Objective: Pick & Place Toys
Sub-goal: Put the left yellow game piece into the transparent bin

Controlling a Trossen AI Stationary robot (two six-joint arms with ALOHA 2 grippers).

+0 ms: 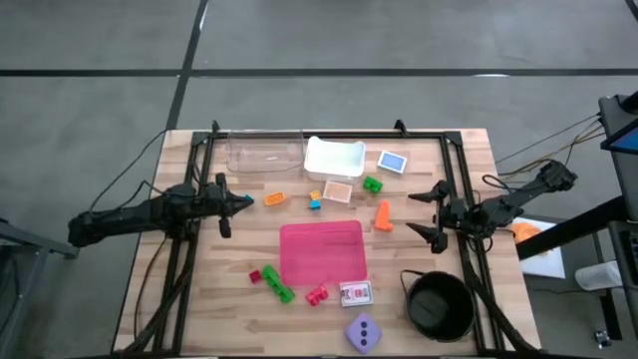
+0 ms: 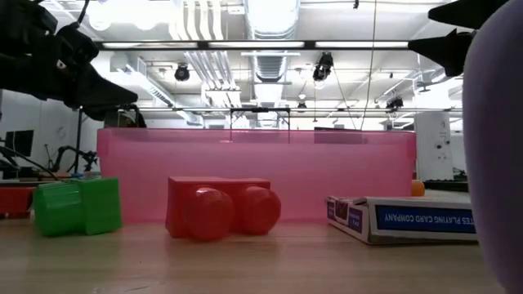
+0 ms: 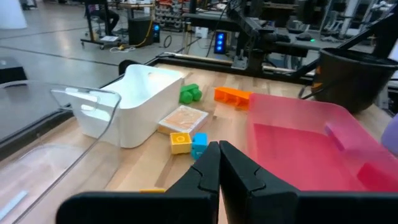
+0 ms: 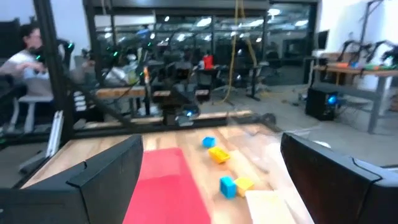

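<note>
Small toy bricks lie scattered on the wooden table around a pink tray [image 1: 321,251]: orange ones [image 1: 274,198] [image 1: 383,215], a yellow and blue pair [image 3: 186,142], green ones [image 1: 372,183] [image 2: 78,207] and red ones [image 1: 255,275] [image 2: 221,208]. A lilac die [image 1: 364,332] sits at the near edge. My left gripper [image 1: 247,200] hovers shut at the table's left, pointing toward the orange brick. My right gripper [image 1: 427,211] hovers open at the right, nothing between its fingers.
A white bin [image 1: 334,157] and a clear bin [image 1: 261,155] stand at the far edge, with a blue card [image 1: 393,162] beside them. A black bowl [image 1: 439,304] sits near right, a card box [image 1: 355,293] by the tray. Black frame rails run along both sides.
</note>
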